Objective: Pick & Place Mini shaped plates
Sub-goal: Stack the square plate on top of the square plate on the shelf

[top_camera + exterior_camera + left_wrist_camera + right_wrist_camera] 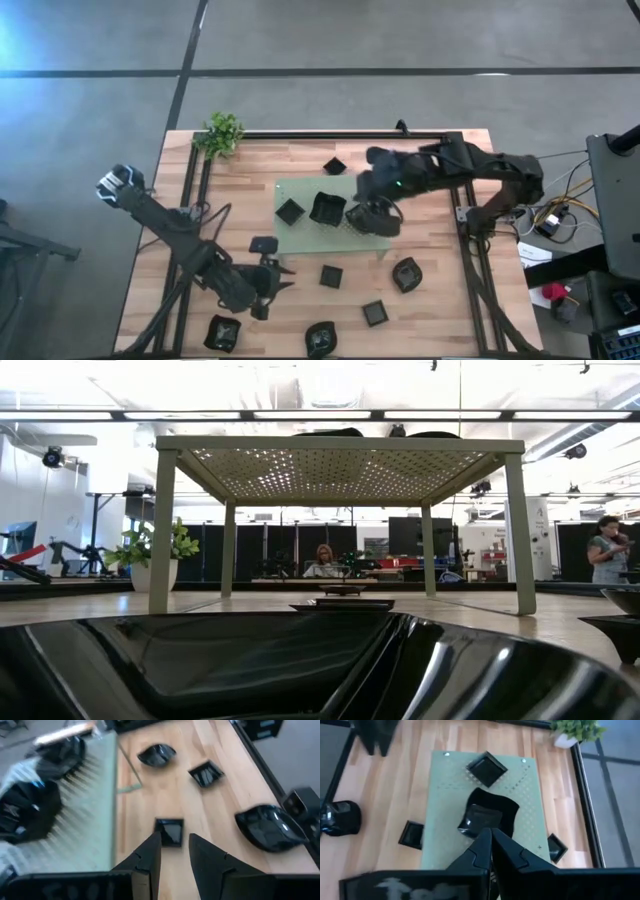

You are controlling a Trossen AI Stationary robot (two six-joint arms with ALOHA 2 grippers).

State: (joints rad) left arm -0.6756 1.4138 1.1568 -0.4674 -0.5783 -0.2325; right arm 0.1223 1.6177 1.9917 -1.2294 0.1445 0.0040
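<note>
right hand [490, 836] is hovering pinched shut, empty, over glossy, slippery-looking mini shaped plates [487, 815] at the mat's [530, 800] centre; rim grasp advised.

bare counter [440, 300] strip along right near side, open wood left of mat [300, 240], mat crowded by three plates [327, 208] and right arm [470, 170], left gripper [268, 290] near loose plates along near edge, plant [222, 133] blocks far-left corner
</note>
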